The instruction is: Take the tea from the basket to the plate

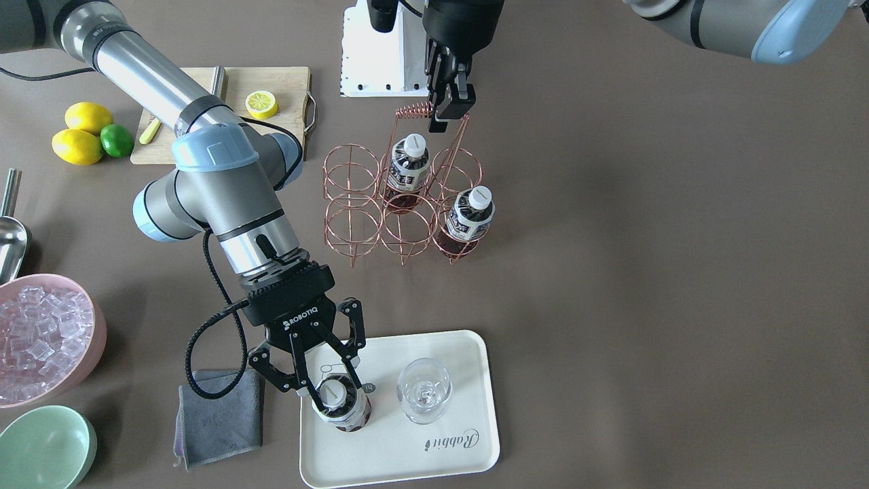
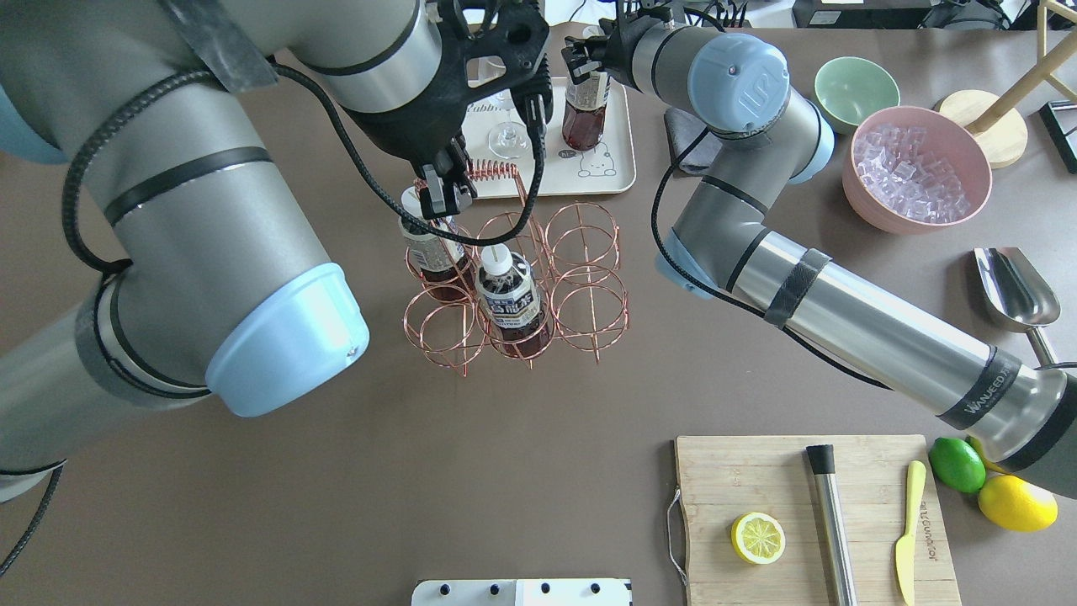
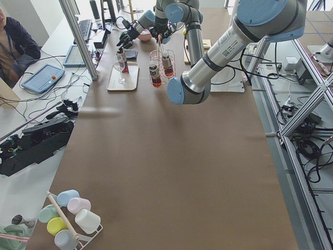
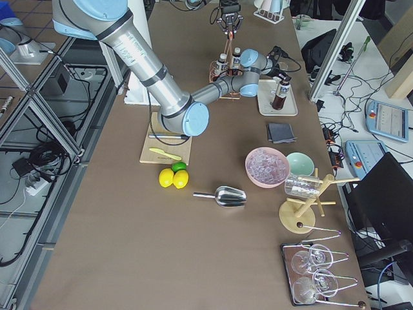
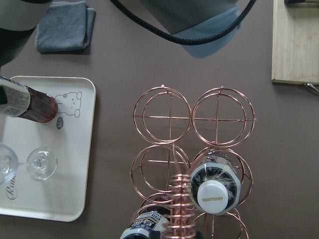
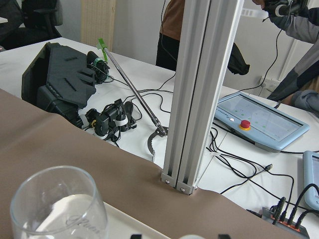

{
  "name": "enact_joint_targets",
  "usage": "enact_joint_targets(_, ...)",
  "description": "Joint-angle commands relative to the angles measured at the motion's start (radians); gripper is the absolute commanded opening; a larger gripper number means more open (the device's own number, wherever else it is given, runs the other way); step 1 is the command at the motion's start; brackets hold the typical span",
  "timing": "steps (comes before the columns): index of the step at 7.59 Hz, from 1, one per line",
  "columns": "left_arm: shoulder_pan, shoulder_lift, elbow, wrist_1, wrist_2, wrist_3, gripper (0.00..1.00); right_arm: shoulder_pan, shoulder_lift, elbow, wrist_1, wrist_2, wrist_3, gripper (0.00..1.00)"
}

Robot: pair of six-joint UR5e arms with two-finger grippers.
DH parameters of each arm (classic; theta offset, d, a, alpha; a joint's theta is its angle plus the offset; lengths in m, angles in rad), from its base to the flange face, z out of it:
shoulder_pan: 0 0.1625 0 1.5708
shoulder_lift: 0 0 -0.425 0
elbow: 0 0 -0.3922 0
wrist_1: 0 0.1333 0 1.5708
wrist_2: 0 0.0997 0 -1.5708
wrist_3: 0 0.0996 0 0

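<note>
One tea point(image 1: 352, 414) on plate point(image 1: 400, 465), front view.

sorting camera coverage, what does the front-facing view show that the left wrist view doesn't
Only front-facing: the right gripper open around the tea on the plate, the left gripper at the basket handle, whole lemons, the pink ice bowl. Only left wrist: the plate's bear drawing in full. Both: basket, plate, tea, wine glass, grey cloth.
</note>
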Motion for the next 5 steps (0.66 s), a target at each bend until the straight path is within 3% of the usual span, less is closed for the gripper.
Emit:
enact_joint_targets(1, -0.115, 0.008, -0.014, 0.060, -0.016, 0.097, 0.00, 0.003, 0.001, 0.008, -0.001, 0.005, 0.015, 1.00)
enact_joint_targets(4, -0.316, 0.082, -0.004, 0.100, -0.142, 0.298, 0.00, 0.018, 0.004, 0.086, -0.016, 0.037, 0.127, 1.00)
enact_joint_targets(5, -0.377, 0.128, 0.003, 0.099, -0.179, 0.380, 0.00, 0.088, -0.005, 0.134, -0.089, 0.182, 0.127, 1.00)
